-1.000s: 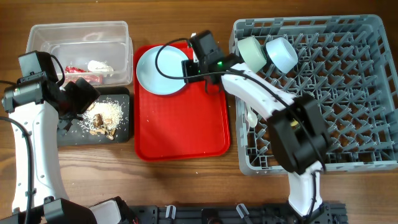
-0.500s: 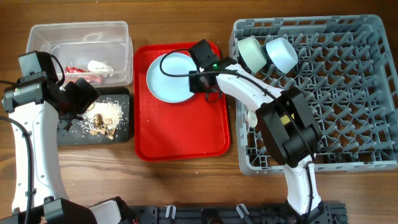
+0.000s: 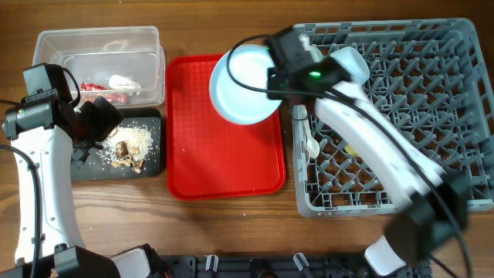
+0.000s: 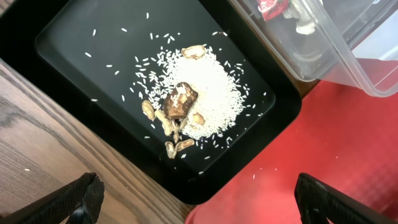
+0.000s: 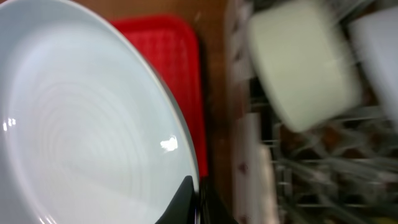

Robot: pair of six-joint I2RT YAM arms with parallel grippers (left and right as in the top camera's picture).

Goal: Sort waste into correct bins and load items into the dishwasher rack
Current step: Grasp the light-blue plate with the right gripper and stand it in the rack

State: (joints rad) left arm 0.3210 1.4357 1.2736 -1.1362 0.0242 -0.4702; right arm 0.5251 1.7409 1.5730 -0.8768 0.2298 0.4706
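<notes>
My right gripper (image 3: 272, 77) is shut on the right rim of the pale blue-white plate (image 3: 241, 85), holding it tilted above the red tray's far right corner, beside the grey dishwasher rack (image 3: 455, 116). In the right wrist view the jaws (image 5: 198, 199) pinch the plate (image 5: 81, 124) edge, with the mint green bowl (image 5: 305, 68) just beyond. The light blue bowl (image 3: 353, 63) and a white spoon (image 3: 310, 143) sit in the rack. My left gripper (image 4: 199, 202) hangs open over the black tray (image 4: 81, 56), near the food scraps (image 4: 186, 106). A red wrapper (image 3: 96, 86) and a white tissue (image 3: 123, 81) lie in the clear tub (image 3: 46, 42).
The red serving tray (image 3: 224, 162) lies between the black tray (image 3: 150, 164) and the rack, with a few rice grains on it. My right arm stretches across the rack's left half. Bare wooden table runs along the front edge.
My right gripper shut on the plate's rim, then lifted and carried it right, from the tray's far left toward the rack. The left arm has not moved.
</notes>
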